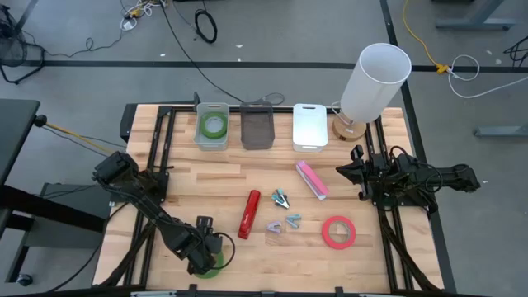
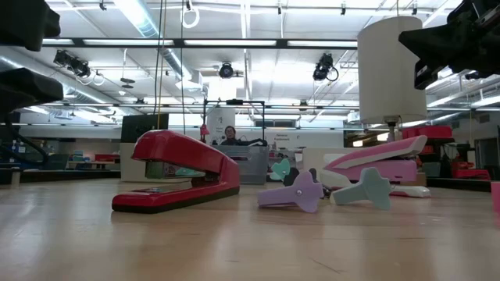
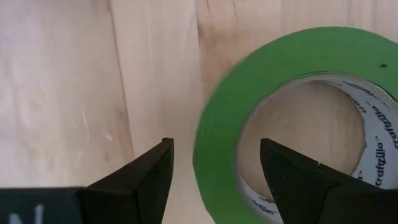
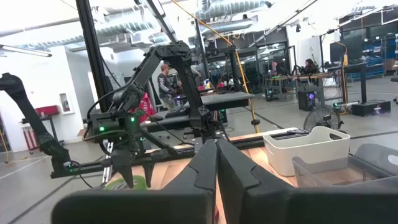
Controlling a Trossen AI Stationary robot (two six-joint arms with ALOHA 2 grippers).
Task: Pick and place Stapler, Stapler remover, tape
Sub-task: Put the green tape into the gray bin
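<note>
A green tape roll (image 3: 292, 68) lies flat on the table near its front left edge (image 1: 216, 266). My left gripper (image 3: 217, 144) hangs open over it, pointing down. One finger stands outside the ring's wall and the other inside its open centre; I see no touch. My right gripper (image 4: 216, 152) is shut and empty at the table's right side (image 1: 348, 170). A red stapler (image 1: 249, 214), a pink stapler (image 1: 312, 179), three staple removers (image 1: 282, 199) and a red-pink tape roll (image 1: 338, 232) lie on the table's middle. A second green roll (image 1: 214, 125) lies in a clear bin.
Three bins stand in a row at the far edge: clear (image 1: 200, 139), dark grey (image 1: 256, 129) and white (image 1: 309, 128). A white lamp (image 1: 375, 78) stands at the far right corner. Bare wood lies between the bins and the staplers.
</note>
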